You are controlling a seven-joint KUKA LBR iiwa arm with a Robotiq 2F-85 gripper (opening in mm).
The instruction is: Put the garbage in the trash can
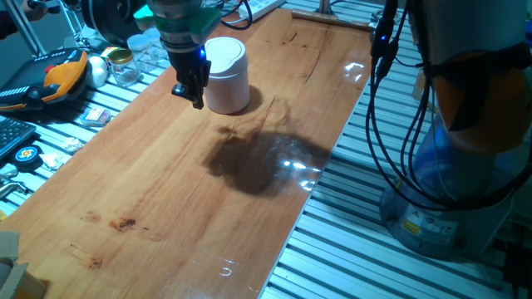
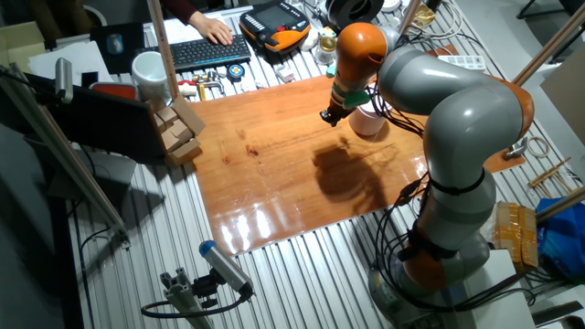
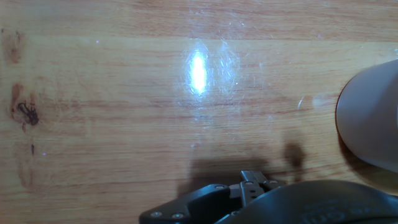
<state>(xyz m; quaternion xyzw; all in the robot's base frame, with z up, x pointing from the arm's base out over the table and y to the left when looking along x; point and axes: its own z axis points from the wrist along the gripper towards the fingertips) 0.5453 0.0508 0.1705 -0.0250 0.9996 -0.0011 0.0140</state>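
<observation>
I have the gripper (image 1: 193, 94) hanging low just beside the trash can (image 1: 226, 75), upper middle of the frame on the worktop (image 1: 183, 191) — close, I judge, but a drop would not reach the swing lid. The jaws look pressed together, and they pinch nothing. The garbage shows in no view — in the hand view only bare wood and the can's rim at right.
</observation>
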